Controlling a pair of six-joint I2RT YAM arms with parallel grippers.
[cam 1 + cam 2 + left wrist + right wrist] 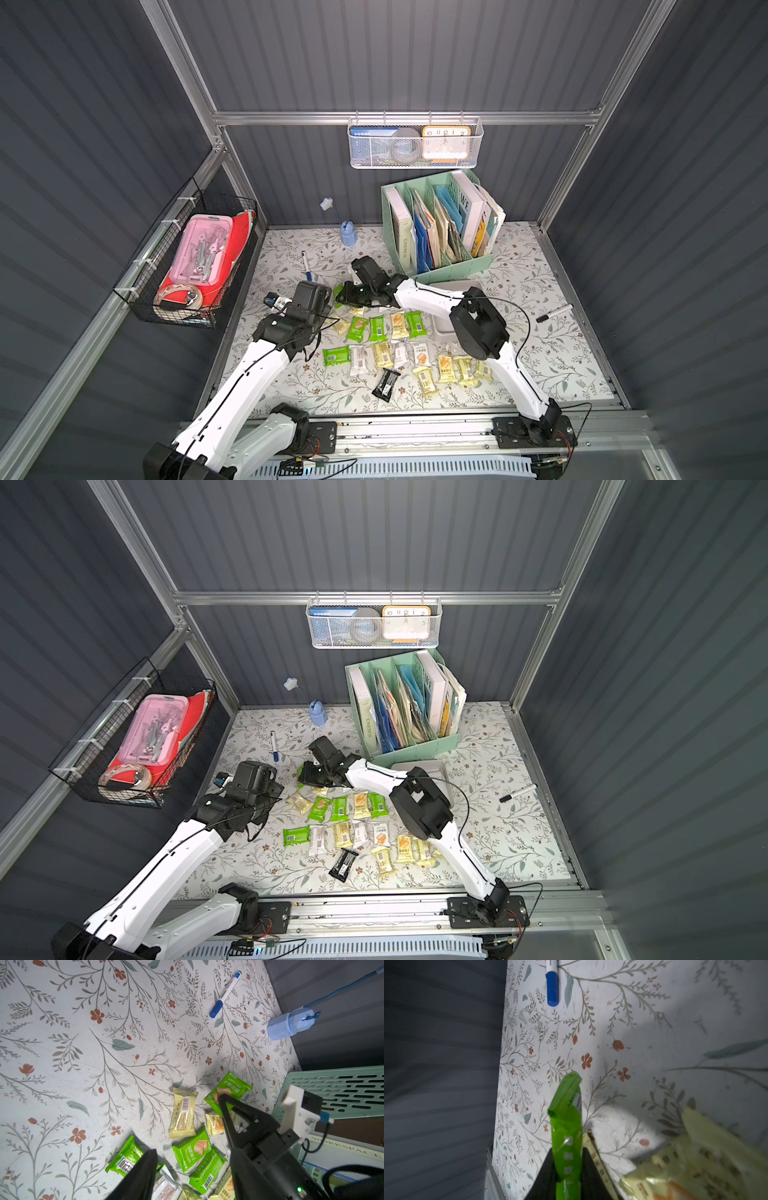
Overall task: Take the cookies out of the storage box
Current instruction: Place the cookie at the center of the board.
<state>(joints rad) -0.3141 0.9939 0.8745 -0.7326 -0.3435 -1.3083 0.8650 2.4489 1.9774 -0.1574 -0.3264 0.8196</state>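
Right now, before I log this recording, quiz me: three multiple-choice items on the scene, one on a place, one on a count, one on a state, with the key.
1. Where is the blue-capped pen? A in a gripper; B on the bare table, apart from the packets; C buried among the packets.
2. How many black packets are there? A one; B three; C five.
3. The right gripper is: A wide open, empty; B shut on a green packet; C shut on the pen.
Key: B, it lies flat on the flowered top; A, a single black wrapper shows among the rest; B, green foil sticks out of its grip.
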